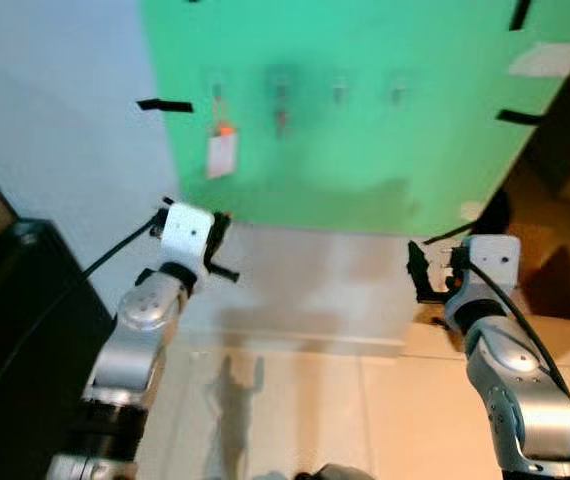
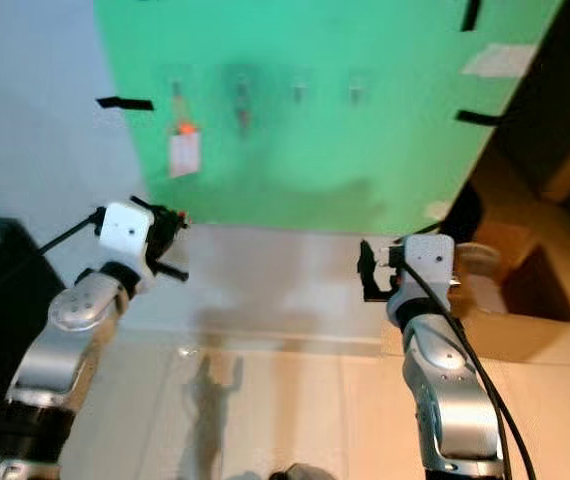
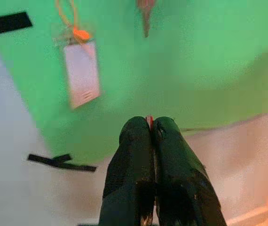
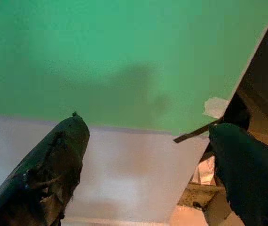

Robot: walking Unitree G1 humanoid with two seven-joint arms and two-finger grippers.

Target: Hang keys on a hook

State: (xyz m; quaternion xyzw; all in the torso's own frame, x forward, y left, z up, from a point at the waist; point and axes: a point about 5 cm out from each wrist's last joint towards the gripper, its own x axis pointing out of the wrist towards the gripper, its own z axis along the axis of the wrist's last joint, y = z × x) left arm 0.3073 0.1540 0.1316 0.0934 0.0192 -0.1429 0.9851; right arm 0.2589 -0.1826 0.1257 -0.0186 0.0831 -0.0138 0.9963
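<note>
A green panel (image 1: 365,150) on the wall carries a row of small hooks (image 1: 338,92). On the leftmost hook hangs a white tag on an orange loop (image 1: 221,150), also in the left wrist view as the tag (image 3: 81,73). A key (image 1: 281,115) hangs from the second hook. My left gripper (image 1: 220,245) is raised below the tag, apart from it, with its fingers (image 3: 138,141) shut; a thin red sliver shows between the tips. My right gripper (image 1: 420,275) stands open and holds nothing, low at the panel's right, its fingers (image 4: 63,146) spread wide.
A black cabinet (image 1: 15,320) stands close on the left. A cardboard box (image 1: 555,270) sits on the floor at the right. Black tape strips (image 1: 163,105) mark the panel's edges. Tiled floor (image 1: 315,400) lies below the white lower wall.
</note>
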